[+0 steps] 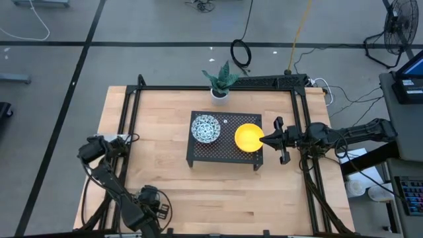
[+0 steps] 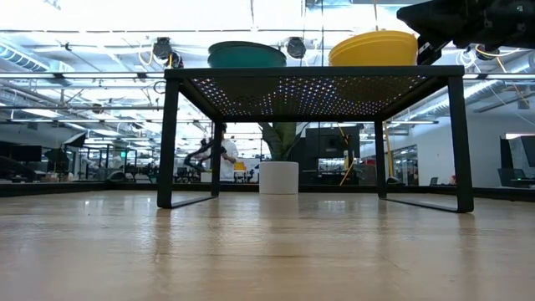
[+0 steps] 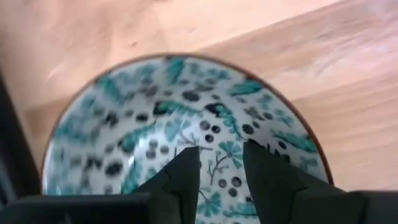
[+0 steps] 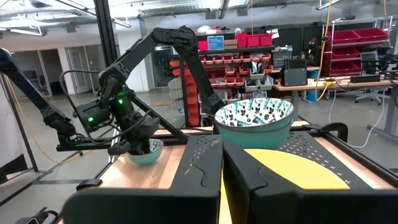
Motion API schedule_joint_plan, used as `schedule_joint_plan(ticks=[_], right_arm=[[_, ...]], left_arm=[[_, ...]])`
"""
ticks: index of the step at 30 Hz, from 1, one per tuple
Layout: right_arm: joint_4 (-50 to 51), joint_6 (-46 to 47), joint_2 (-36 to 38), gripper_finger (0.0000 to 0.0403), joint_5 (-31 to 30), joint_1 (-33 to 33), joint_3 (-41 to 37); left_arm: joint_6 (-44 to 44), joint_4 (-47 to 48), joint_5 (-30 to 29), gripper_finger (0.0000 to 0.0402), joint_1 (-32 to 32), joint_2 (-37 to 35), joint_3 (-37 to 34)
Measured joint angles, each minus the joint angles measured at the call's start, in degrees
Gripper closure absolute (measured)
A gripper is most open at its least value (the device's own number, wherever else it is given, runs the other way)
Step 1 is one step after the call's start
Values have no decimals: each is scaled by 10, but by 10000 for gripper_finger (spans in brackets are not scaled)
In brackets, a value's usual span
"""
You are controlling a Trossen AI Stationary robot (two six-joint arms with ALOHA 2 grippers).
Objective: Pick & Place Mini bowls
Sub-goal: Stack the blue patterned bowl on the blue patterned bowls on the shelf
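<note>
On the black perforated stand [image 1: 225, 151] sit two stacked patterned mini bowls [image 1: 205, 128] at its left and a yellow mini bowl [image 1: 248, 137] at its right. My right gripper [image 1: 264, 139] is shut, level, at the yellow bowl's right rim. Another patterned mini bowl [image 3: 180, 124] rests on the table near the front left corner. My left gripper [image 3: 221, 177] points down into it, fingers a little apart over its inside. In the high view that gripper [image 1: 151, 201] hides the bowl. My left gripper's fingers [image 3: 186, 174] stand over the inside of the patterned bowl; I cannot tell whether they touch it. My right gripper's shut tips are at the yellow bowl's right rim [image 1: 260, 138]; whether they touch it cannot be told.
A white plant pot [image 1: 219, 92] stands at the table's far edge behind the stand. Black frame rails [image 1: 132, 125] run along the left and right sides of the table. Bare wood lies between the stand and the near edge.
</note>
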State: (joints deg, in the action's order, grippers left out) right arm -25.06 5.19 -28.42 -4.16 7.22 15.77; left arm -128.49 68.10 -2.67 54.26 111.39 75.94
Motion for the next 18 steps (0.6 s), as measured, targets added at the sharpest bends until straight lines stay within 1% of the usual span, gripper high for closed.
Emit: schedule_joint_plan(ticks=[3, 9, 11, 18], right_arm=[[0, 1, 0, 403, 0, 0, 0], [0, 1, 0, 403, 0, 0, 0], [0, 1, 0, 403, 0, 0, 0], [0, -3, 0, 403, 0, 0, 0]], left_arm=[[31, 0, -24, 275, -12, 0, 0], [96, 10, -117, 273, -41, 0, 0], [118, 18, -138, 275, -54, 0, 0], [221, 16, -159, 290, -117, -3, 0]])
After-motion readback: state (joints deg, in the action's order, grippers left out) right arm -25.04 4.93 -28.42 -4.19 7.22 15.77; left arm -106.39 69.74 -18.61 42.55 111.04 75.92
